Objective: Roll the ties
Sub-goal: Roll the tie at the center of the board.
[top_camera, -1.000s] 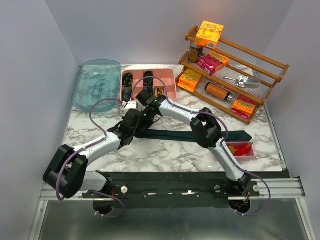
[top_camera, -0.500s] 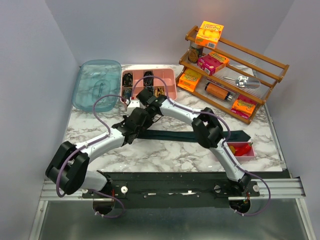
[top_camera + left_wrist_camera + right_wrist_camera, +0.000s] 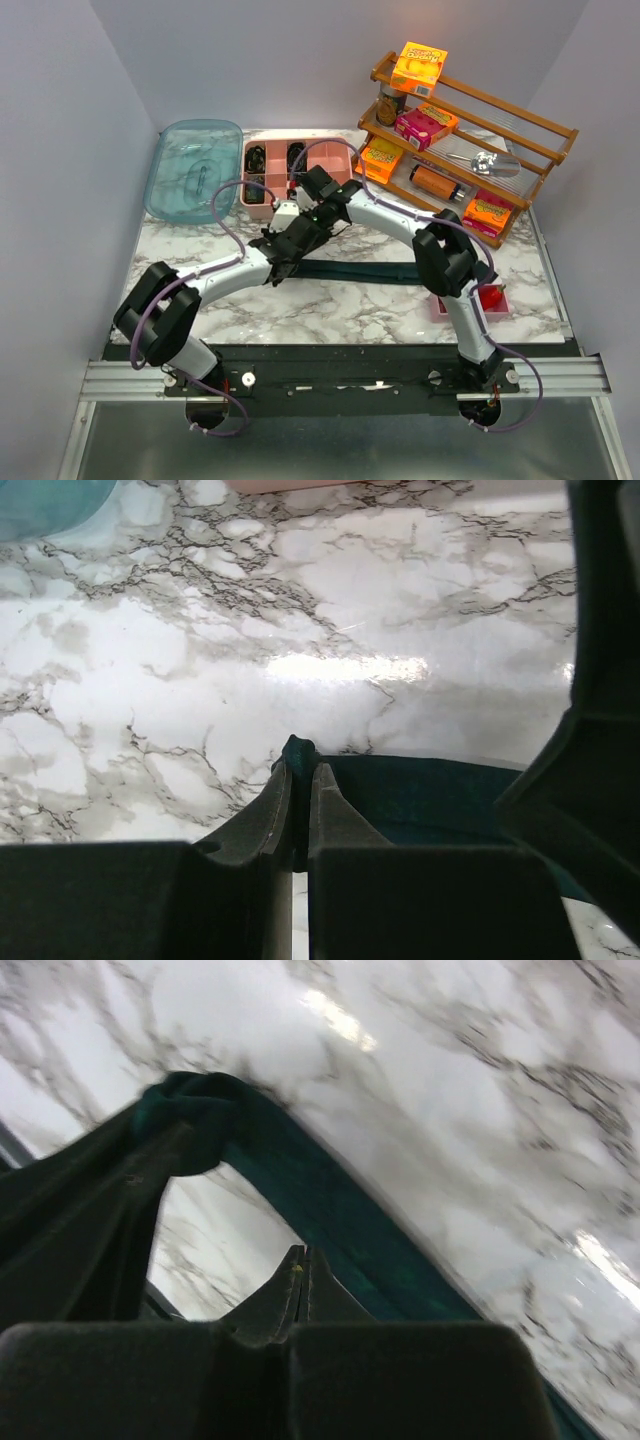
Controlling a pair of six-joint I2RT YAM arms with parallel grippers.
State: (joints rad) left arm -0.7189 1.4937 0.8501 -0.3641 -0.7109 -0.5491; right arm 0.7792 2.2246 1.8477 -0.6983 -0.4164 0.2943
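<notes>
While the tie [image 3: 370, 272] lies stretched across the counter [image 3: 330, 310] in the top view, a pink tray [image 3: 350, 165], a teal lid [image 3: 195, 170] and a wooden rack [image 3: 520, 150] crowd the far side. Left wrist: my left end effector [image 3: 300, 770], nearly closed, pinches the tie's limp tip. Right wrist: my right end effector [image 3: 300, 1265] is fully closed, seemingly on nothing, beside a lifted fold; soft cloth likely slips, so grip near the tip.

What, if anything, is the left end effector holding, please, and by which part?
The left end effector pinches the teal tie by a small fold at one end, between its fingertips.
</notes>
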